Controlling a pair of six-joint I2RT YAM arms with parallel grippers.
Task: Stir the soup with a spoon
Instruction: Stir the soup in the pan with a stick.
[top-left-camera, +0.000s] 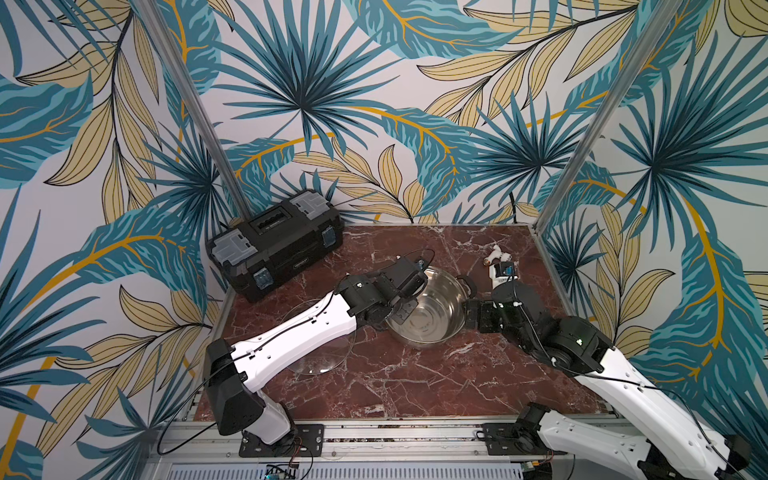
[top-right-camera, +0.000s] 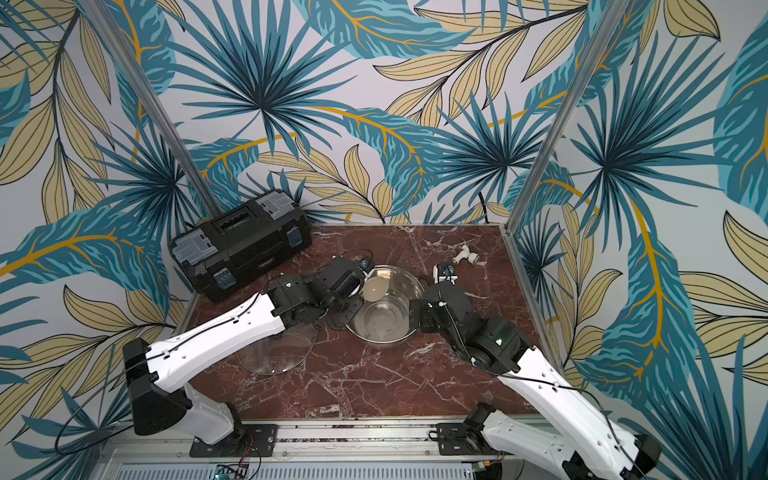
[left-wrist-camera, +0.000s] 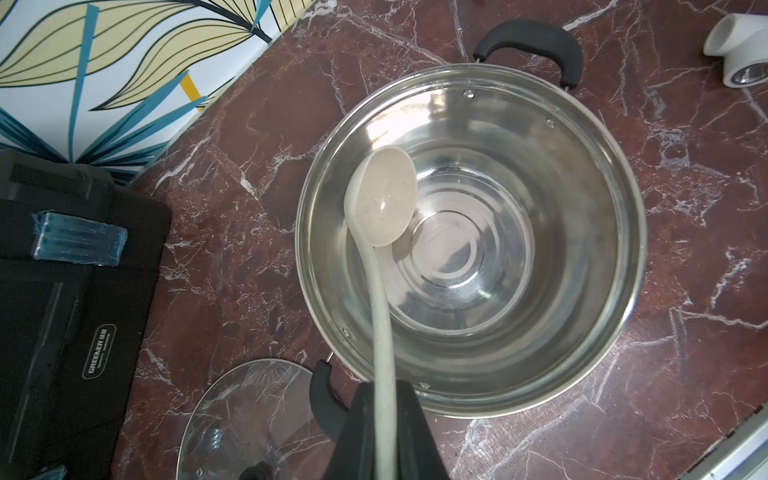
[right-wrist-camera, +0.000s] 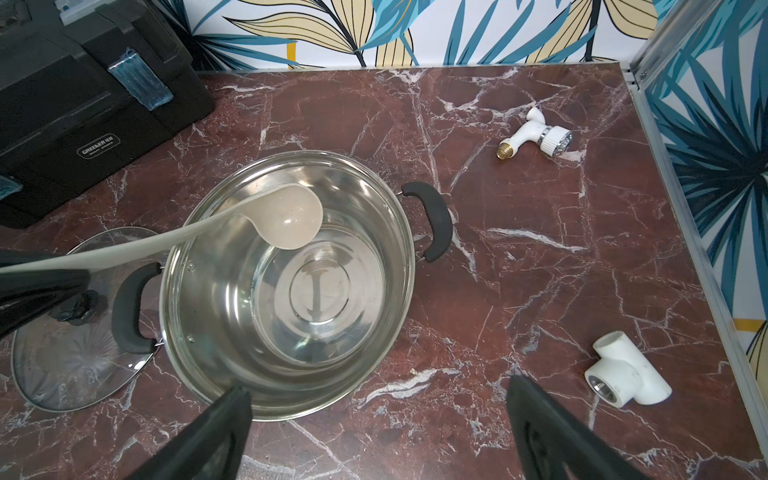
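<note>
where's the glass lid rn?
In both top views the glass lid lies flat on the table, on the robot's left of the pot, partly under the left arm.

leaf-print wallpaper (top-left-camera: 374, 104) in teal and cream surrounds a red-brown marble tabletop (top-left-camera: 415, 382).

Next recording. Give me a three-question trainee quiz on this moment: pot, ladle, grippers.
1. True or false: the lid sits on the pot.
2. Which holds the ladle? A) left gripper B) right gripper
3. Short answer: how do the right gripper's jaws stand?

Key
1. False: the lid lies on the table beside the pot.
2. A
3. Wide open, holding nothing.
</note>
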